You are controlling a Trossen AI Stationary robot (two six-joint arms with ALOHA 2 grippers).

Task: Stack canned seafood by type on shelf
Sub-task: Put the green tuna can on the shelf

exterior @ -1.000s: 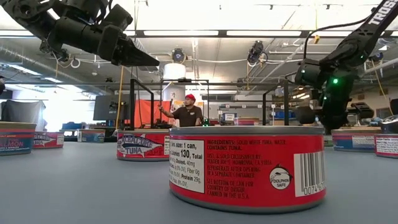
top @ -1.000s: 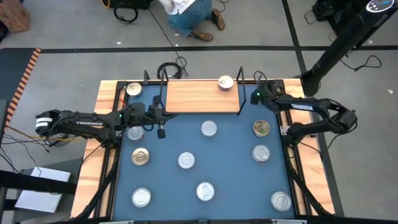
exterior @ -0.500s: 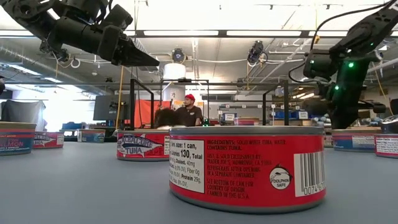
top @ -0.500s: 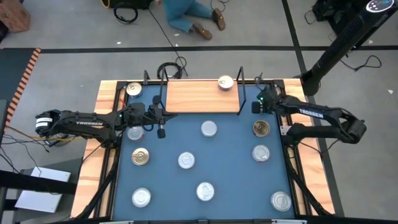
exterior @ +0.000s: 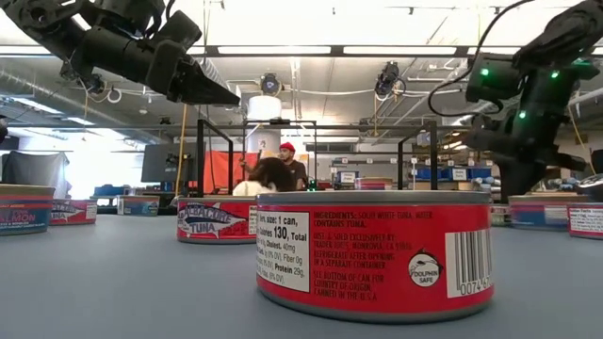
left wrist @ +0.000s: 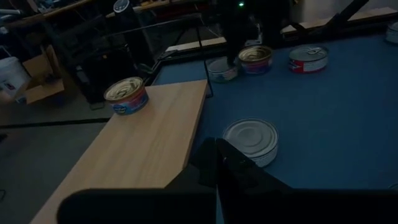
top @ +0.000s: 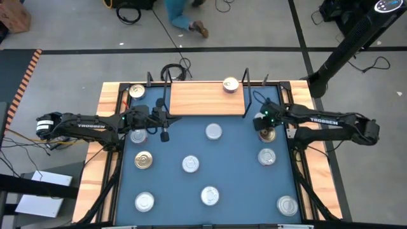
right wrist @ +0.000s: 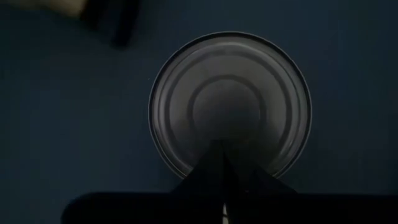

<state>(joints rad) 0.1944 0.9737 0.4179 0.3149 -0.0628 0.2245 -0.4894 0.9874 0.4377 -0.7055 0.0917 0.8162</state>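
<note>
Overhead, right gripper hangs above a silver-lidded can, fingers pressed together.

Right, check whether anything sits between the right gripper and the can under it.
Nothing visible does. The right gripper, fingers shut, hangs directly above a silver-lidded can near the table's right edge; its wrist view shows only that lid below the fingertips.

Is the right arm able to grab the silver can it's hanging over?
Probably yes, but not quite yet. The right gripper sits right above the silver-lidded can with nothing between them, but its fingers are shut, so they'd have to open first.
</note>
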